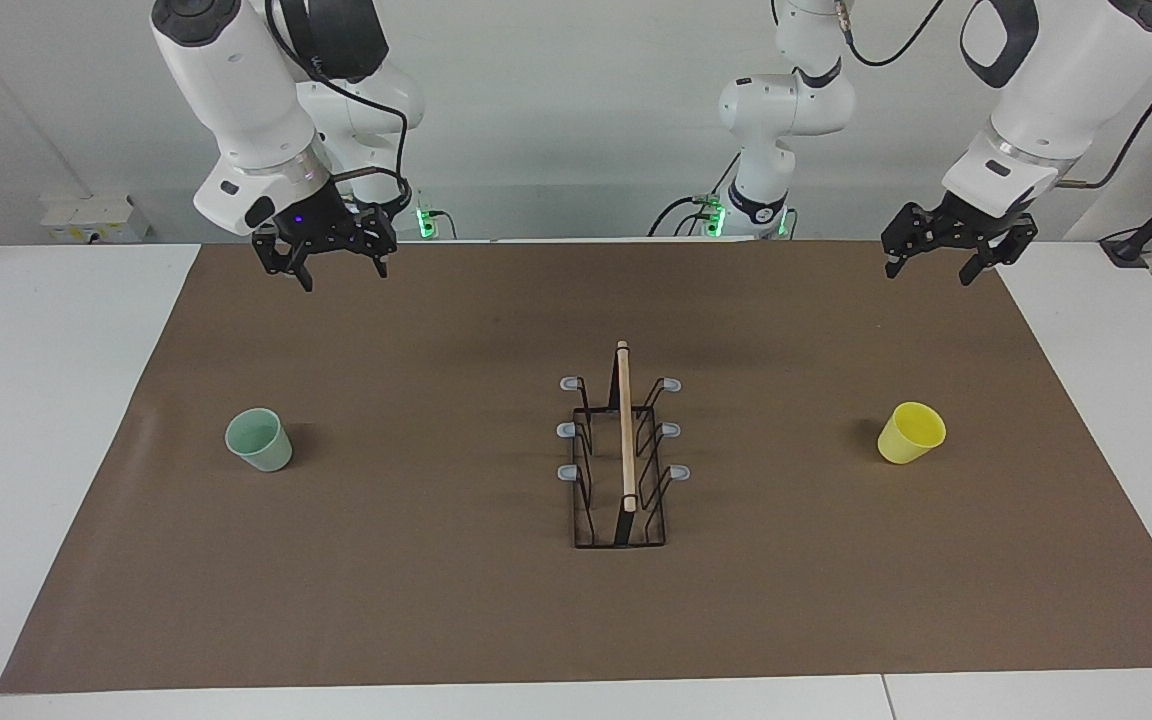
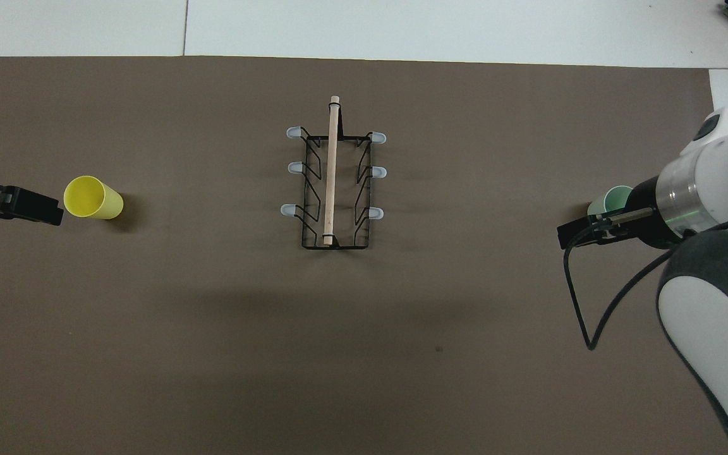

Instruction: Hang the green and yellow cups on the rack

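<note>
Facing view has both my tools up in the air at the robots' edge of the brown mat (image 1: 436, 620) on the bench (image 1: 56, 400). Left tool (image 1: 928, 268) is spread and holding nothing, hanging over the mat edge at the left arm's end. Right tool (image 1: 343, 273) is spread too, also holding nothing, over the mat at the right arm's end. Rack (image 1: 622, 460) sits mid-mat with all six prongs bare. Yellow cup (image 1: 910, 433) stands toward the left arm's end, green cup (image 1: 259, 439) toward the right arm's, both well apart from the rack.
</note>
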`<state>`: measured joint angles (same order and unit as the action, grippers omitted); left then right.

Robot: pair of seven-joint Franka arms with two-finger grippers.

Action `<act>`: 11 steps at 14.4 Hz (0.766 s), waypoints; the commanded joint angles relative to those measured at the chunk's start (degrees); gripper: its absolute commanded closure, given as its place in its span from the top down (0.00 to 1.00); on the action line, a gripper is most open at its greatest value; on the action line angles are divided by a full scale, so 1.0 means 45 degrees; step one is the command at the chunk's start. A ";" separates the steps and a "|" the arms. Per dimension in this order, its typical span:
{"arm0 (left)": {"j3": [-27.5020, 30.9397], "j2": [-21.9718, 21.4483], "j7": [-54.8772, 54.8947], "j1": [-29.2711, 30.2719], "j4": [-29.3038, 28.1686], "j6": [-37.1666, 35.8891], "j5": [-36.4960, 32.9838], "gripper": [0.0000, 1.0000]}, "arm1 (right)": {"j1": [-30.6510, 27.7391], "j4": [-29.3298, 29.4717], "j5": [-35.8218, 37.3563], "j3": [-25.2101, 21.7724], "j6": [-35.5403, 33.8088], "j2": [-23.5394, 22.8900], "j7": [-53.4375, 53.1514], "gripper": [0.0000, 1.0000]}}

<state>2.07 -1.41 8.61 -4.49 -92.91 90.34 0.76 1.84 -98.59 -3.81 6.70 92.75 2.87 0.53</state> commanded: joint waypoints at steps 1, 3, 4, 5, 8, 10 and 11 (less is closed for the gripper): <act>0.0205 -0.0352 -0.0370 -0.0233 -0.0429 0.0374 0.0026 1.00 | -0.0136 0.0171 0.0202 0.0113 0.0112 -0.0130 -0.0195 1.00; 0.0263 -0.0021 -0.0428 -0.0253 -0.0195 0.0258 0.0414 1.00 | -0.0058 0.0171 0.0183 0.0113 0.0112 -0.0130 -0.0234 1.00; 0.0283 0.0348 -0.0448 -0.0195 0.0057 0.0180 0.0668 1.00 | 0.0001 0.0171 0.0182 0.0133 0.0131 -0.0130 -0.0234 1.00; 0.0341 0.0777 -0.0661 -0.0136 0.0543 0.0083 0.0671 1.00 | 0.0021 0.0151 0.0163 0.0133 0.0209 -0.0130 -0.0254 1.00; 0.1451 0.2280 -0.0858 -0.0233 0.2124 -0.0638 0.1372 1.00 | 0.0040 0.0151 0.0143 0.0133 0.0287 -0.0130 -0.0234 1.00; 0.2135 0.3199 -0.1344 -0.0233 0.3180 -0.0914 0.2092 1.00 | 0.0040 0.0151 0.0124 0.0133 0.0307 -0.0130 -0.0254 1.00; 0.2641 0.3609 -0.1714 -0.0252 0.3552 -0.0973 0.2599 1.00 | 0.0040 0.0151 0.0066 0.0133 0.0307 -0.0130 -0.0254 1.00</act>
<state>10.43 9.71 3.91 -4.79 -83.75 89.13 9.19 2.04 -98.58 -3.81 7.00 93.45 2.87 0.53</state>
